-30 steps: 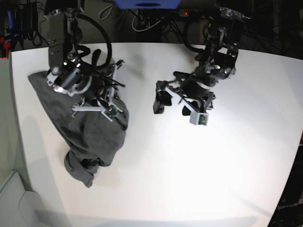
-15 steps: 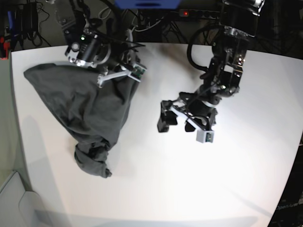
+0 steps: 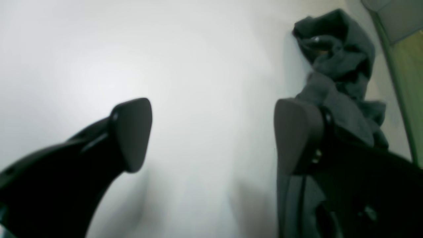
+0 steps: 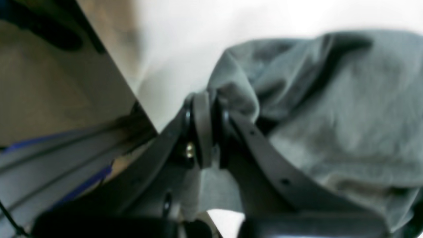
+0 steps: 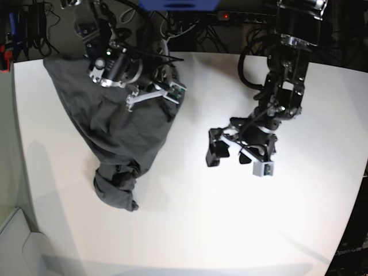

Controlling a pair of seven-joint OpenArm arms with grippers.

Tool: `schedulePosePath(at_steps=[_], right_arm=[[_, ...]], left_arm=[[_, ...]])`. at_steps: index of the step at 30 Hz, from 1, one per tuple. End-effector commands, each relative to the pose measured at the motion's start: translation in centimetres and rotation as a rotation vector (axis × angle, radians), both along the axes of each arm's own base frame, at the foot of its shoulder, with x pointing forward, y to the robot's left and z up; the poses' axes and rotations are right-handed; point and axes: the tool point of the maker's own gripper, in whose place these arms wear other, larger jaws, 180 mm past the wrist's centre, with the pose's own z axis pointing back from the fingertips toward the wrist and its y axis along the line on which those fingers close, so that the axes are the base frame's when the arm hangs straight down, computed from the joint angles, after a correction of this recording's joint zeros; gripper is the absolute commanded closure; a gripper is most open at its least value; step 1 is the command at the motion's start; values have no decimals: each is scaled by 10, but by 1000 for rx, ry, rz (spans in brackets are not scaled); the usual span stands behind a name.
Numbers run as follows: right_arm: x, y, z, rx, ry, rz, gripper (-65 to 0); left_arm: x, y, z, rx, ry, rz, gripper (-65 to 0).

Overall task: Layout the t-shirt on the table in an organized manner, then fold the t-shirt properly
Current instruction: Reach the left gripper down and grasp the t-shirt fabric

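The dark charcoal t-shirt (image 5: 106, 123) hangs stretched from the far left of the white table (image 5: 190, 230) down to a bunched, twisted end (image 5: 115, 192) that rests on the tabletop. My right gripper (image 5: 165, 80) holds the shirt's upper part raised near the back edge. In the right wrist view this gripper (image 4: 205, 129) is shut on a pinched fold of the t-shirt (image 4: 330, 115). My left gripper (image 5: 228, 154) hovers over bare table at centre right, open and holding nothing. The left wrist view shows its pads (image 3: 132, 132) wide apart, with the bunched t-shirt (image 3: 340, 66) beyond them.
Cables and dark equipment (image 5: 190, 26) line the table's far edge. Bare white tabletop (image 3: 165, 49) stretches between the two arms and toward the front. The table's left edge (image 5: 23, 190) runs close beside the shirt's bunched end.
My right gripper has carried the shirt back and to the right, keeping it in a long hanging shape. The left arm has drifted right and slightly forward, still open.
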Motion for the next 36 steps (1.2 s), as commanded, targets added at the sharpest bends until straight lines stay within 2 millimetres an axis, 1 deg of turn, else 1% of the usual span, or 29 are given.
schedulePosePath(at_steps=[1,5,8,11,13,15,16,17,19,22,25,26,29,31,33,36], right_arm=[[5,7,10,39,-31,5,-51],[5,5,10,37,-30,1,-161],[5,0,8,22,-31,3,-223],[5,-2,7,16,-31,4,-260],[7,-6,8,6,-38,7,-267],[8,-12,6,-11,-43,10,-266],[9,-15,6,-18,-44,9,-266],[12,-20,6,-24,-48,-3,-266],[20,-31,7,-41,-60,-32,-266],[33,-57,10,-65,-80,-108,-266],[46,-80,15,-84,-104,-181,-267],[53,-88,18,-90,-117,-205,-267],[60,-103,22,-99,-131,-253,-267],[63,-108,24,-102,-139,-271,-267],[64,-109,24,-103,-140,-274,-267],[64,-110,24,-104,-141,-276,-267]], left_arm=[[13,-7,22,-28,-66,-9,-566],[23,-24,31,-75,-80,-9,-566],[33,-35,46,-105,-112,-16,-567],[35,-63,51,-113,-126,-90,-567],[38,-76,52,-107,-131,-137,-567],[39,-97,47,-121,-110,-171,-566],[40,-103,42,-127,-93,-176,-566],[40,-107,35,-130,-73,-177,-566],[42,-116,30,-139,-55,-179,-566],[41,-125,19,-156,-18,-178,-567],[39,-133,14,-170,3,-183,-567],[42,-137,16,-174,4,-185,-567],[44,-144,8,-179,33,-188,-566],[41,-152,-2,-188,68,-190,-566],[37,-159,-13,-196,105,-191,-566],[37,-168,-16,-196,124,-203,-565]])
